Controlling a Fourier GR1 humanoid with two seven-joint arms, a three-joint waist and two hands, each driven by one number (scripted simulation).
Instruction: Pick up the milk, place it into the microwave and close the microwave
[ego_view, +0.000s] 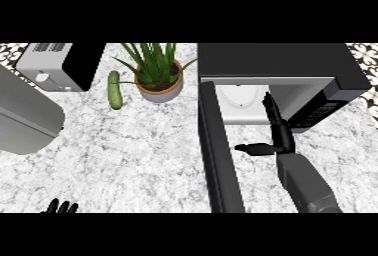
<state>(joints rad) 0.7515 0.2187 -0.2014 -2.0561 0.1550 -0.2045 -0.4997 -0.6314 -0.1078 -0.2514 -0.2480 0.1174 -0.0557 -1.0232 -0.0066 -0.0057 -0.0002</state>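
The black microwave stands at the back right with its door swung wide open toward me. Inside its pale cavity lies a white rounded shape; I cannot tell whether it is the milk or the turntable. My right hand is open at the cavity's mouth. Its fingers point straight into the opening and its thumb sticks out left toward the door. It holds nothing. My left hand rests open at the lower left edge, fingers up.
A toaster stands at the back left, with a cucumber and a potted plant between it and the microwave. A large grey object fills the left edge. Marble counter spreads left of the door.
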